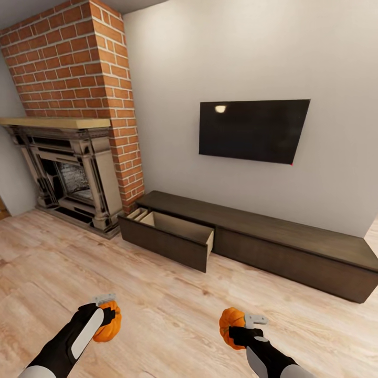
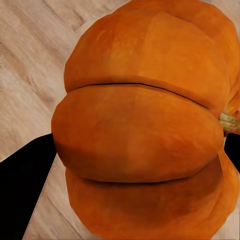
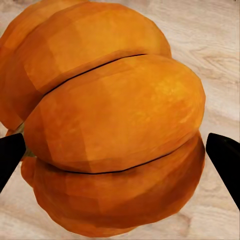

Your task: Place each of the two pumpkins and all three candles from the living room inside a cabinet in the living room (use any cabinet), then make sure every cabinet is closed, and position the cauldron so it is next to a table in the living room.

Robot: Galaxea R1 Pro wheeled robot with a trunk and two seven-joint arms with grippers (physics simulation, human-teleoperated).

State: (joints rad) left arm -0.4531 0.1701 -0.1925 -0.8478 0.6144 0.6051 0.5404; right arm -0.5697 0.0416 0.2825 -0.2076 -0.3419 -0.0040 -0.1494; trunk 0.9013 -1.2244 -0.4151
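Observation:
Each hand carries a bright orange ribbed pumpkin above the plank floor. My left gripper [image 1: 110, 317] is shut on one pumpkin [image 1: 109, 326], which looms large in the left wrist view [image 2: 140, 130] between dark fingers [image 2: 22, 185]. My right gripper [image 1: 239, 328] is shut on the other pumpkin [image 1: 231, 326], close up in the right wrist view [image 3: 110, 125] with black fingertips [image 3: 225, 160] at both sides. Ahead stands the long, low dark brown cabinet [image 1: 294, 247] against the wall. Its left drawer [image 1: 173, 236] is pulled open, showing a light tan inside. Candles and cauldron are out of view.
A red brick fireplace [image 1: 73, 168] with a beige ornate surround stands at the left, next to the cabinet. A black TV [image 1: 252, 130] hangs on the pale wall above the cabinet. Light wood floor [image 1: 173, 310] lies between me and the cabinet.

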